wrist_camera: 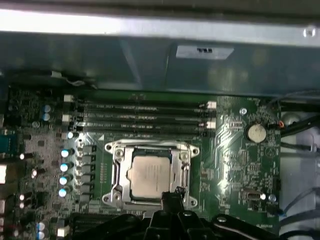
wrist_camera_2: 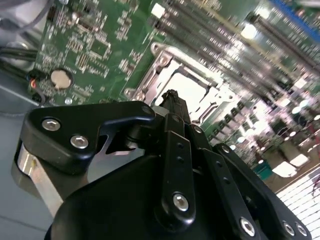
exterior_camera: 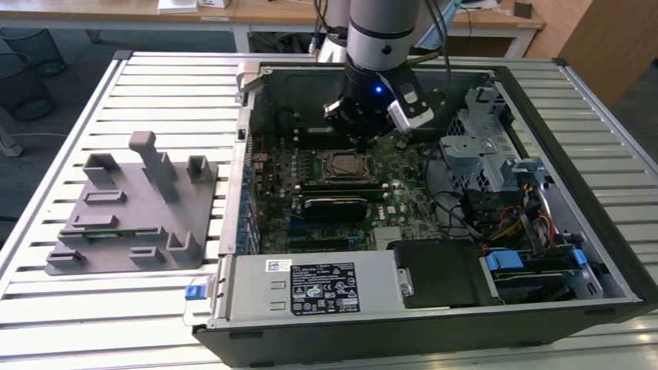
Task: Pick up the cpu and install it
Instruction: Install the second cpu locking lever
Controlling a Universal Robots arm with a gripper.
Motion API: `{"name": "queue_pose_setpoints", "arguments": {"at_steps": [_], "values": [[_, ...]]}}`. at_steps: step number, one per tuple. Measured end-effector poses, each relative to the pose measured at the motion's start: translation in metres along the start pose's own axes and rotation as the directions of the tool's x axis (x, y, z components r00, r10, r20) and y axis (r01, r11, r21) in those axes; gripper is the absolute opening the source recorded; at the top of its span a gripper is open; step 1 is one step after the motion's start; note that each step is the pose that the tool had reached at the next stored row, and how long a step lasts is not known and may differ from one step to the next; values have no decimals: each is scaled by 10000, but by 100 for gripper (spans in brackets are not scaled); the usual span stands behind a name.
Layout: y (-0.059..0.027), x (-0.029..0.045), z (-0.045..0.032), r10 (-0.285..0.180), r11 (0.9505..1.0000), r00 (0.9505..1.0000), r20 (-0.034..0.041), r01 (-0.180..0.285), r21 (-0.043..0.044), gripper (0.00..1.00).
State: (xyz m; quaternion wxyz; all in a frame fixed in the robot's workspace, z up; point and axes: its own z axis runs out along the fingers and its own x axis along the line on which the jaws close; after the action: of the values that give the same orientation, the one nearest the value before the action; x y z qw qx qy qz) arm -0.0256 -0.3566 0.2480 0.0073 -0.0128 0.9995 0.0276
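Note:
The cpu (wrist_camera: 150,177), a pale silvery square, lies flat inside the metal frame of the motherboard socket (wrist_camera: 116,180); its top also shows in the second wrist view (wrist_camera_2: 189,89). My gripper (wrist_camera: 170,194) hovers just above the socket's edge, its black fingers drawn together to one tip with nothing between them (wrist_camera_2: 171,95). In the exterior view the arm reaches down into the open computer case, with the gripper (exterior_camera: 362,137) over the board just behind the socket (exterior_camera: 344,164).
A grey plastic fixture tray (exterior_camera: 134,208) stands on the slatted table at the exterior view's left. Memory slots (wrist_camera: 145,115) and a coin battery (wrist_camera: 256,132) flank the socket. The power supply (exterior_camera: 308,285), drive cage (exterior_camera: 483,146) and cables (exterior_camera: 514,223) crowd the case.

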Motion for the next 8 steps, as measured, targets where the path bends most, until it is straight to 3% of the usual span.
{"name": "queue_pose_setpoints", "arguments": {"at_steps": [8], "values": [[-142,11,2,-3,10000,10000,1,3,-5,11]]}}
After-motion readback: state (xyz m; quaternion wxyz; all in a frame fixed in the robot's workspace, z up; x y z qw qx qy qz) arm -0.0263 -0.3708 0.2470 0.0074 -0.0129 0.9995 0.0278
